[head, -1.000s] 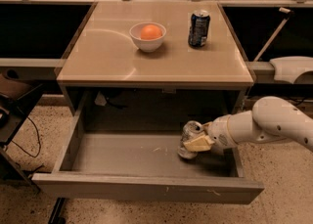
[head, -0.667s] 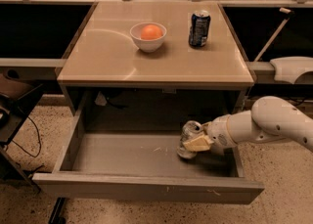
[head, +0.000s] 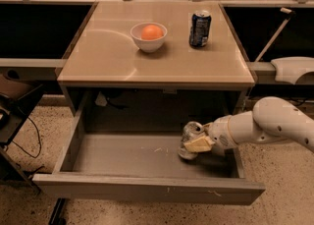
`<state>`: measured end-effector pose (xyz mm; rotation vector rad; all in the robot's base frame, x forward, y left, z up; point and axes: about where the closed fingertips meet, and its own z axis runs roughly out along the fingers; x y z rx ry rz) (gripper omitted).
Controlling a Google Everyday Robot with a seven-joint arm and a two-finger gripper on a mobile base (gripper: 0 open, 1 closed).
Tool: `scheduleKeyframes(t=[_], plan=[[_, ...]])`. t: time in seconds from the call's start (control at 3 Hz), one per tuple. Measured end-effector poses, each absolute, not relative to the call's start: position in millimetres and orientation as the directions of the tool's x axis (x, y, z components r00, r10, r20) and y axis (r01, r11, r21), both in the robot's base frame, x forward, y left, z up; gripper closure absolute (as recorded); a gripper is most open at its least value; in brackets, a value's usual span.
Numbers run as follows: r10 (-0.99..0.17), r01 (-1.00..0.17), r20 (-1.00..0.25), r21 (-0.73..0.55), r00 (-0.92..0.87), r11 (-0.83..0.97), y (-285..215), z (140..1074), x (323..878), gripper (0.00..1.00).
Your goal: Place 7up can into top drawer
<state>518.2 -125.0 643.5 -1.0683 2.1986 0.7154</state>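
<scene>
**Tool** [head: 195,144]: at the end of the white arm [head: 267,123], which reaches in from the right. It sits low inside the top drawer [head: 147,187], at the right end. Its pale fingers [head: 200,144] are opening around the 7up can [head: 189,136], one of them lying across the can's lower body.

**7up can:** between the tool's opening fingers and tilted, its silver top leaning up and to the right. Its base is at or just above the drawer floor; contact with the floor cannot be told.

**Top drawer:** pulled fully open below the counter [head: 113,62]. It holds only the can and the tool; the scuffed grey floor is bare to the left.

**Bowl** [head: 147,45]: white, standing on the counter near the middle, with one orange [head: 152,32] in it.

**Dark blue can** [head: 200,29]: upright on the counter, just to the right of the bowl and apart from it.

**Change since a second ago:** the tool's fingers have begun to open. The tool, the can, the drawer and the things on the counter all lie as they did.
</scene>
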Motion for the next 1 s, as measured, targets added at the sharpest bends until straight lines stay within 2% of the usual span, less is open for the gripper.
scheduleKeyframes(t=[0.33, 0.67, 1.0], plan=[[-0.505, -0.819, -0.699, 0.208, -0.507, 0.534, -125.0, 643.5, 518.2, 0.11], [-0.505, -0.819, -0.699, 0.208, -0.507, 0.534, -124.9, 643.5, 518.2, 0.00], [-0.505, -0.819, -0.699, 0.208, -0.507, 0.534, -124.9, 643.5, 518.2, 0.00]])
